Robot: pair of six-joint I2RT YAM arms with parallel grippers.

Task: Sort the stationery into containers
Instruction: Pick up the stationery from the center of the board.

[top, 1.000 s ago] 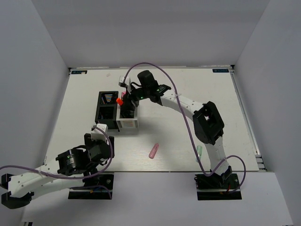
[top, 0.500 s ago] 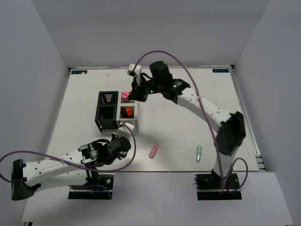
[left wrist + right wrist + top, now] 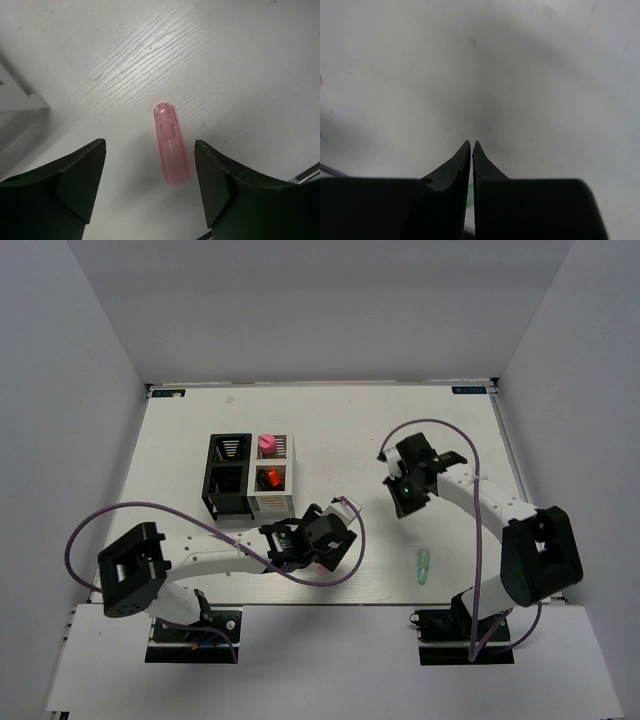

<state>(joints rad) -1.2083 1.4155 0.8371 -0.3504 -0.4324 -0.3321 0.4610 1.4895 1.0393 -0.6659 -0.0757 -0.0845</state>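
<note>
On the table, the left organizer and the right organizer stand touching side by side, left of the middle. The right organizer holds a fat marker in its rear compartment and a highlighter in its front one. My left gripper hangs just before that organizer, toward the near edge. Its fingers are spread above a stick lying flat on the table, not touching it. My right gripper sits well right of the organizers. A second stick lies before it, apart, nearer the front edge.
</note>
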